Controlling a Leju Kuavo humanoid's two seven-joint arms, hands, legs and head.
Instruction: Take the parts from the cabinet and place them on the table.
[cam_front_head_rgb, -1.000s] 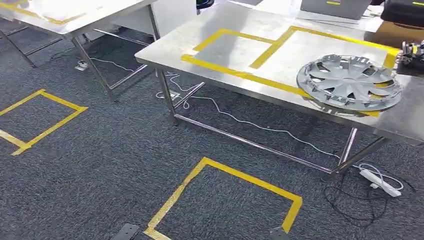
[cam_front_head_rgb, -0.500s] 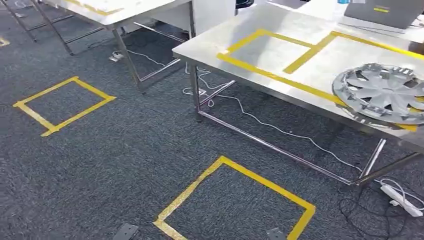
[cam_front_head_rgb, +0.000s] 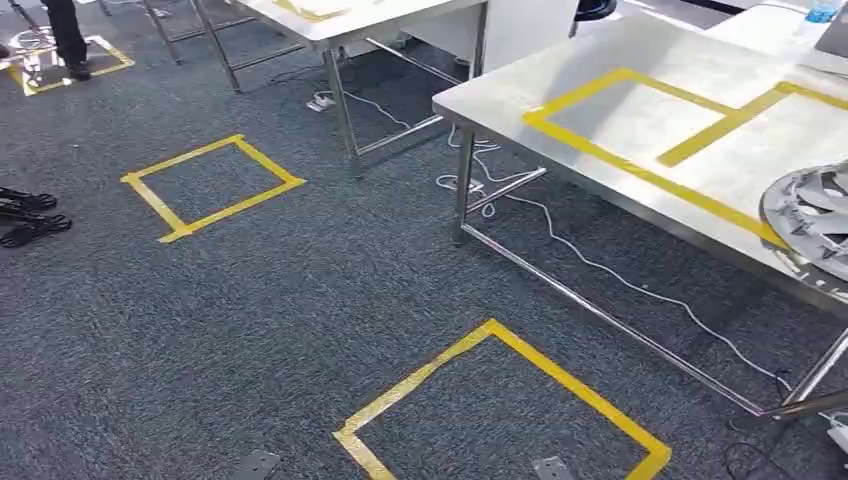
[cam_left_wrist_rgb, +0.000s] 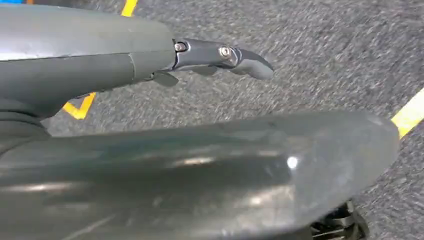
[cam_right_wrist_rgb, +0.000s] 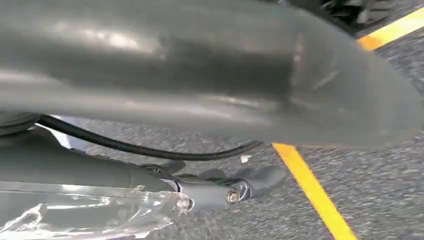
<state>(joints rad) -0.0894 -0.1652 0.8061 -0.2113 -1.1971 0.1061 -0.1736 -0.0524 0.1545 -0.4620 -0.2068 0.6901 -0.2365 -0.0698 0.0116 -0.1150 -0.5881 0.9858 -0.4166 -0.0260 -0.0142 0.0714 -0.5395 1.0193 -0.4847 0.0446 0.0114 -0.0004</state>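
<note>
Above grey carpet (cam_front_head_rgb: 250, 300), both hands, left hand (cam_left_wrist_rgb: 220, 55) and right hand (cam_right_wrist_rgb: 235, 187), hang holding nothing

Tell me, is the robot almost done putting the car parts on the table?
One part looks done: a silver hubcap lies on the steel table. Nothing is being carried now; the left hand and right hand hang over the carpet, holding nothing. The cabinet is out of sight, so I can't tell how many parts remain.
</note>
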